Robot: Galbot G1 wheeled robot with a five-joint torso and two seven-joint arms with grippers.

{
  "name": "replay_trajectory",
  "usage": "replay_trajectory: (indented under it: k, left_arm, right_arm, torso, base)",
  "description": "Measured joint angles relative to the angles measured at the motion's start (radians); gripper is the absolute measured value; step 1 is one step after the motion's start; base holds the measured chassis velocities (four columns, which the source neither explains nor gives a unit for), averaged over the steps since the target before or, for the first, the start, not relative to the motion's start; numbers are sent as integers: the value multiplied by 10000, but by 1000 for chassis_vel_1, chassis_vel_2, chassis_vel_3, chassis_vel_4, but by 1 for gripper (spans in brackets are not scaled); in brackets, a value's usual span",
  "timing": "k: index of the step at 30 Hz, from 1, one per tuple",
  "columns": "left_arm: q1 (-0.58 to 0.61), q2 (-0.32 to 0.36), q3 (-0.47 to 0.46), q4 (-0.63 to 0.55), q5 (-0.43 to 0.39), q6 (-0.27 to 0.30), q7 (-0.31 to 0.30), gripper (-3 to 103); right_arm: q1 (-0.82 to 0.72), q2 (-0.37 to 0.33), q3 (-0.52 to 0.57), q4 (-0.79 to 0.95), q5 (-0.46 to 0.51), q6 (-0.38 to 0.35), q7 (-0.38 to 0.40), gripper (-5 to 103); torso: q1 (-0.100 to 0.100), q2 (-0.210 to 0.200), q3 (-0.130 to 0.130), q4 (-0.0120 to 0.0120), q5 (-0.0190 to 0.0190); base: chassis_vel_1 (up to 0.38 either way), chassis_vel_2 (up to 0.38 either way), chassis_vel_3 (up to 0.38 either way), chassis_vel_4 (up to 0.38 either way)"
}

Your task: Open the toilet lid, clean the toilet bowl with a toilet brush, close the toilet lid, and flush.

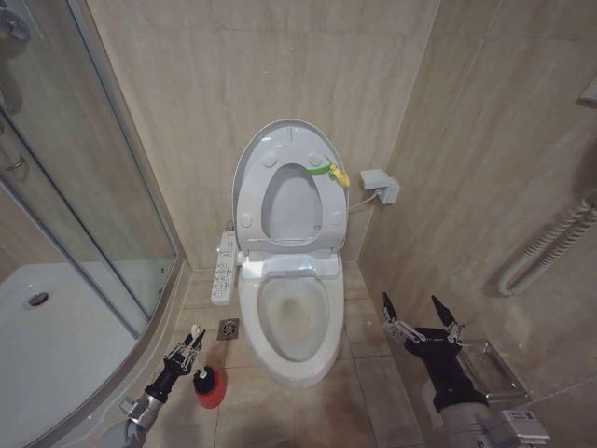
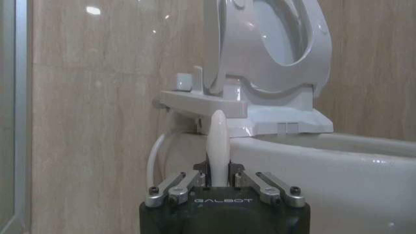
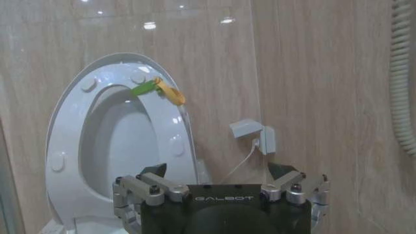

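Observation:
The toilet lid (image 1: 270, 136) stands upright against the back wall with the ring seat (image 1: 252, 201) raised in front of it; a green-and-yellow tag (image 1: 326, 173) hangs at their top edge. The toilet bowl (image 1: 250, 313) lies uncovered below. A small red holder (image 1: 211, 388) sits on the floor left of the bowl. Just above it, my left gripper (image 1: 190, 343) is shut on the white handle of the toilet brush (image 2: 218, 146); the black brush head shows at the holder's mouth. My right gripper (image 1: 411, 303) hovers open to the right of the bowl, facing the lid (image 3: 71, 112).
A glass shower enclosure (image 1: 84, 215) curves along the left. A floor drain (image 1: 229, 329) lies between the holder and bowl. The button panel (image 1: 224, 266) juts from the bowl's left side. A wall box (image 1: 379, 185), a hose (image 1: 550, 245) and a clear bracket (image 1: 492, 369) are on the right.

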Motion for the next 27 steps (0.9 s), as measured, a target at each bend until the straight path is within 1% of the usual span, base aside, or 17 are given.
replay_trajectory:
  k: [5,9,17,20,27]
  left_arm:
    - [-47,16,-1,128,14,0,57,19]
    - [-45,23,0,210,23,-1,88,19]
    - [61,23,-20,215,48,-2,113,19]
    - [254,10,-72,157,90,-3,115,19]
    - [639,-106,-218,-20,117,-38,214,19]
  right_arm:
    - [0,0,0,0,0,0,0,100]
    - [0,0,0,0,0,0,0,100]
    - [0,-1,0,0,0,0,0,100]
    - [0,0,0,0,0,0,0,100]
    - [0,0,0,0,0,0,0,100]
  torso:
    - [-99,-204,-103,-1,0]
    - [-186,-427,-241,-1,0]
    - [-309,-724,-413,-1,0]
    - [-386,-901,-515,-1,1]
    - [-480,-1108,-634,-1,5]
  base:
    - [0,0,0,0]
    - [0,0,0,0]
    - [0,0,0,0]
    - [0,0,0,0]
    - [0,0,0,0]
